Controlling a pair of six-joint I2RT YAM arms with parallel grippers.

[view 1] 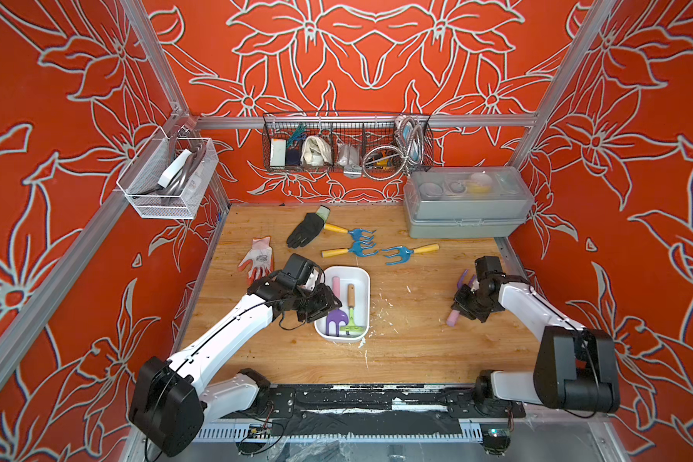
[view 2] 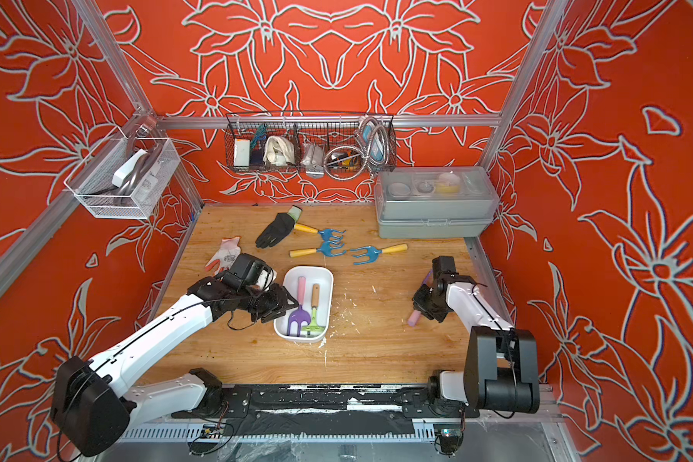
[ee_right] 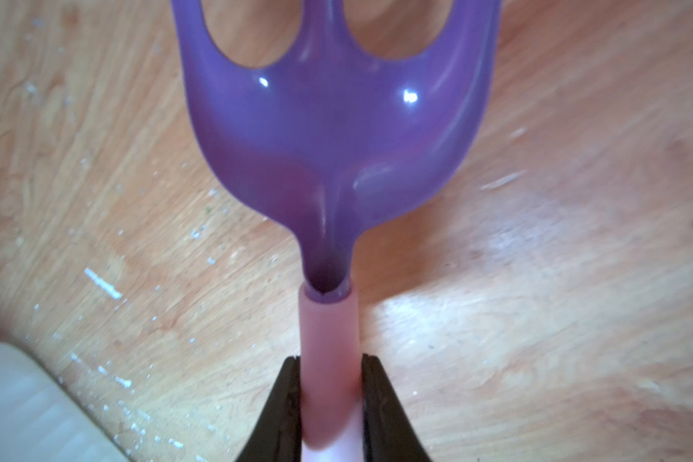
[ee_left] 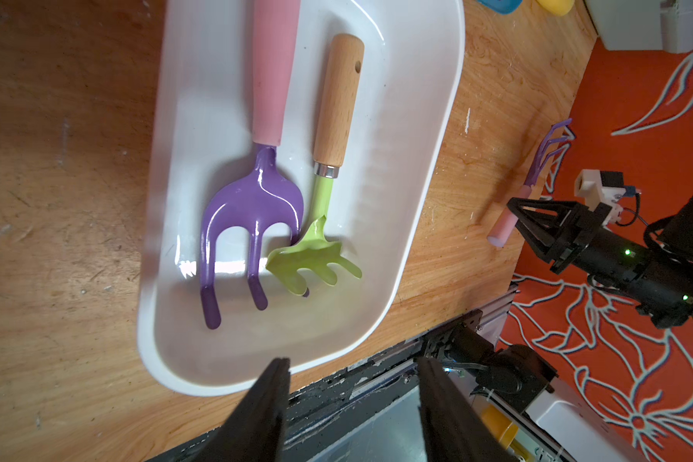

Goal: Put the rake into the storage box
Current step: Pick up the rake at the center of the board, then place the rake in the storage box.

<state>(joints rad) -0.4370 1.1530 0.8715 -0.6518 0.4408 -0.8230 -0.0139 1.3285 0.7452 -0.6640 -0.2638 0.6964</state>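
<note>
My right jaws clamp the rake (ee_right: pixel 329 140) by its pink handle, well apart from the storage box (view 1: pixel 359 278). My left jaws stand part-open, empty, at that box's edge.

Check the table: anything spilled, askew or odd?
White flecks litter the tabletop beside the storage box, like spilled debris. At the back, a black glove lies over the handle of one blue rake.

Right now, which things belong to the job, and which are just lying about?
Job: purple rake in the right gripper; white storage box, holding a pink-handled rake and a green rake; probably three blue rakes.
Lying about: black glove, orange glove, grey case, wire baskets.
</note>
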